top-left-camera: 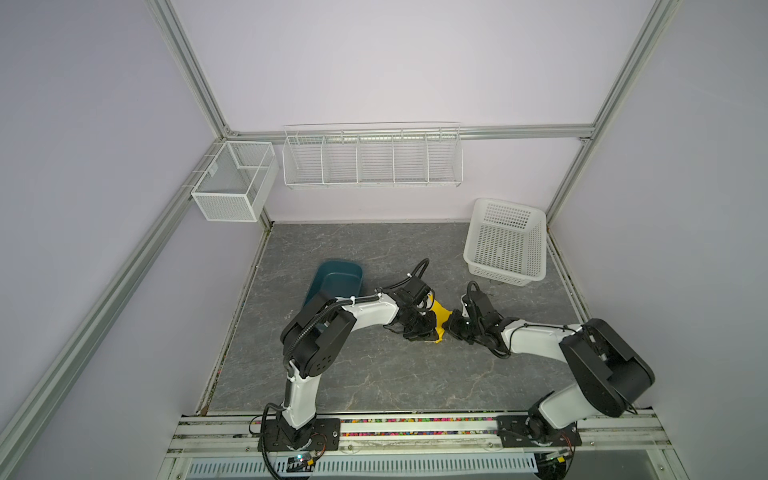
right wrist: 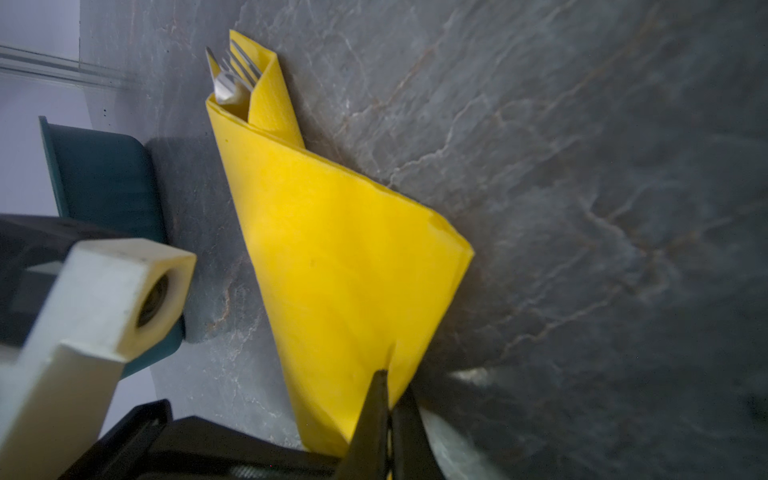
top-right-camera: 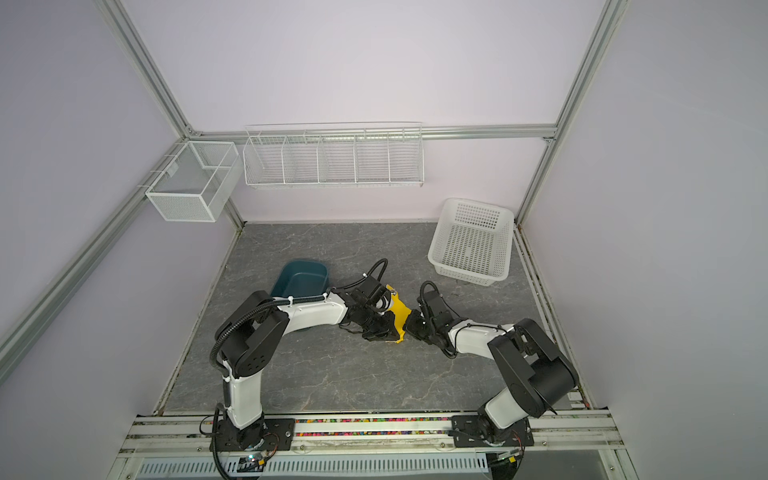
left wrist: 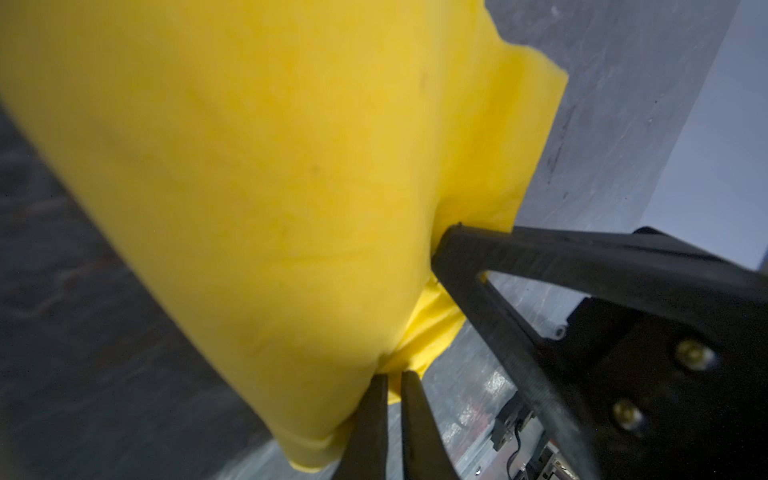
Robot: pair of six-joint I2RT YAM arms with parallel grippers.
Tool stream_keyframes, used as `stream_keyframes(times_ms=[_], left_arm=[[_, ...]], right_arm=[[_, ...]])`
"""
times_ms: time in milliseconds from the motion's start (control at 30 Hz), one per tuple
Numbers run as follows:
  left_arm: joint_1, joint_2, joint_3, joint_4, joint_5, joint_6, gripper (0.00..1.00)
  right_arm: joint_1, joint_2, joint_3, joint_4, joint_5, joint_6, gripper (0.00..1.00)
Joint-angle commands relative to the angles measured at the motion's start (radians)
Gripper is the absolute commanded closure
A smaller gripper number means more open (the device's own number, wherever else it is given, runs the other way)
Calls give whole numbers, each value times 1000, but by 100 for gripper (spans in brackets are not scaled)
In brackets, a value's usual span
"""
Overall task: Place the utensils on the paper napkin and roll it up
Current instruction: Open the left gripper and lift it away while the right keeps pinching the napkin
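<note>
Both top views were taken from high above the front rail (top-left-camera: 415, 424), angled down over the table (top-left-camera: 374, 374) toward the back wall (top-left-camera: 395, 62), and nearly the same scene was covered in each. The left wrist view was held very close against the paper napkin (left wrist: 291, 187); the right wrist view was set slightly farther back, along that same sheet.

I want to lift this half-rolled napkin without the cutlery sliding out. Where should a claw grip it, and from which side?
Probably the narrow rolled end of the paper napkin, just behind where the utensils poke out, from above with jaws across the roll. There the paper wraps the metal; the wide end is loose flap.
</note>
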Motion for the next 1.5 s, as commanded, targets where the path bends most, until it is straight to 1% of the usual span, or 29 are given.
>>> stream_keyframes(times_ms=[0, 167, 267, 400, 533, 833, 900, 933, 1000, 1033, 1067, 1133, 1200, 1267, 1367, 1467], left_arm=[[-8, 8, 22, -75, -50, 39, 88], [-9, -68, 28, -30, -44, 12, 85], [-8, -84, 29, 13, -23, -9, 83], [-8, -52, 30, 34, 0, -26, 82], [-10, -18, 29, 21, 9, -24, 83], [-18, 15, 33, -3, 3, -9, 84], [-18, -24, 22, 3, -19, -6, 84], [-18, -59, 17, 1, -52, -1, 83], [-15, -133, 7, -26, -159, 2, 77], [-9, -174, 3, -56, -229, -10, 73], [6, -208, -5, -77, -283, -24, 71], [57, -252, -39, -75, -307, -57, 67], [122, -269, -80, -38, -267, -76, 63], [172, -260, -94, -16, -213, -72, 61], [191, -224, -72, 1, -137, -54, 61], [192, -181, -50, 49, -63, -72, 61]], right_arm=[[-6, 15, -4, 0, 0, 11, 94], [-6, 8, -5, -8, 6, 7, 94], [-7, 5, -6, -9, 10, 5, 94], [-7, 9, -3, -12, 6, 1, 94], [-7, 9, -3, -15, 6, -2, 94], [-7, 9, 0, -19, 9, -3, 94], [-8, 8, -1, -23, 10, -8, 94], [-7, 6, -1, -26, 12, -10, 94], [-7, 4, -1, -31, 14, -15, 94], [-8, 1, 1, -35, 14, -18, 94], [-7, 0, 1, -38, 13, -21, 94], [-7, -2, 1, -42, 15, -22, 94], [-7, -4, -1, -39, 16, -22, 94], [-7, -4, 2, -44, 16, -24, 94], [-7, -3, 8, -46, 12, -27, 94], [-7, -1, 13, -53, 10, -32, 94]])
